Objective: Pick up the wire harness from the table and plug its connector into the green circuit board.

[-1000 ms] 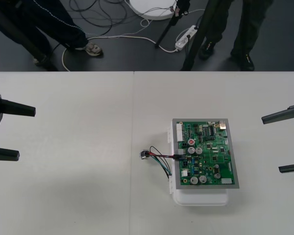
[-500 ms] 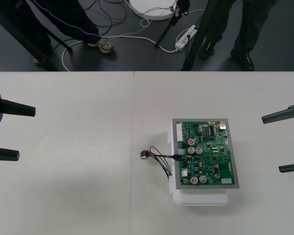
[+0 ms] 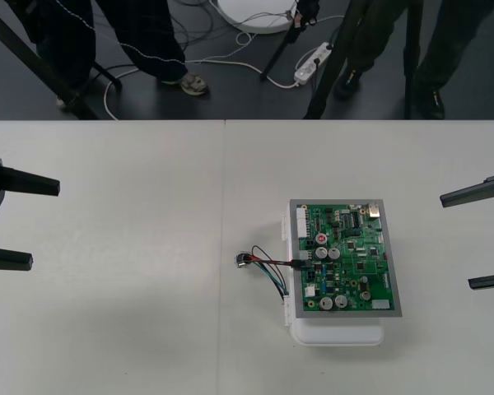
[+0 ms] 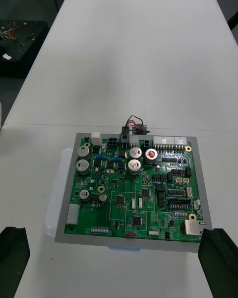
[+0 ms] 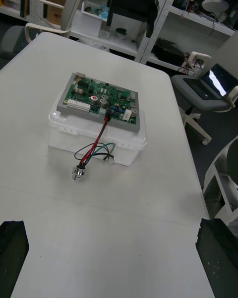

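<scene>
Nothing on the worktop (image 3: 132,329) has moved: our left gripper (image 3: 20,222) and right gripper (image 3: 477,240) stay parked at their own edges, jaws released, empty. The wire harness (image 3: 267,267) has its black plug (image 3: 300,264) seated at the left edge of the green circuit board (image 3: 346,259), its socket (image 3: 243,261) lying beside the white base (image 3: 337,333), which carries only the board. We judge the task done.

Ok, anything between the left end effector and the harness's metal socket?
Nothing: in the front view that stretch is bare table, from the open left end effector to the socket, which lies beside the green circuit board.
</scene>
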`<action>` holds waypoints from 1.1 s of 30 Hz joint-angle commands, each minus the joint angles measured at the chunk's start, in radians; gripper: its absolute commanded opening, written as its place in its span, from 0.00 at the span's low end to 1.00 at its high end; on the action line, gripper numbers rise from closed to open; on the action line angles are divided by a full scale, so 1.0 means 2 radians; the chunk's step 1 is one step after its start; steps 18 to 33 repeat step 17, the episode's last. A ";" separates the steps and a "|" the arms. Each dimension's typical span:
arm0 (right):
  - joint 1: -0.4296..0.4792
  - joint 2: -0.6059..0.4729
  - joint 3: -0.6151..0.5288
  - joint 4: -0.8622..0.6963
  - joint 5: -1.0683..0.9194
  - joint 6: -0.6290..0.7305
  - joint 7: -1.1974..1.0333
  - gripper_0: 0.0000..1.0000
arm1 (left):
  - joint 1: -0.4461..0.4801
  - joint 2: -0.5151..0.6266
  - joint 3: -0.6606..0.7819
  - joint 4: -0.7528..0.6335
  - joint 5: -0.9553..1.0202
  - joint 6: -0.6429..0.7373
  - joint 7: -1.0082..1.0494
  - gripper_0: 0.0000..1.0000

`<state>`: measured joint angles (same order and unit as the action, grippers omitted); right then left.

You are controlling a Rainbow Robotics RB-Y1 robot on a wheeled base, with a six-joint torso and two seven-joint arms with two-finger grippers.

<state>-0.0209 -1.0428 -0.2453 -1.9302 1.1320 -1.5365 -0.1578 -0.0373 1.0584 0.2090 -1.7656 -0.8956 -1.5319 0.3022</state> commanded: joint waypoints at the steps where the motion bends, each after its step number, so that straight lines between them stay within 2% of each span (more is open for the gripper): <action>1: -0.011 0.006 -0.018 -0.010 -0.001 0.004 -0.003 1.00 | -0.016 0.020 0.010 -0.012 0.000 -0.019 -0.013 1.00; 33: -0.011 0.006 -0.018 -0.010 -0.001 0.004 -0.003 1.00 | -0.016 0.020 0.010 -0.012 0.000 -0.019 -0.013 1.00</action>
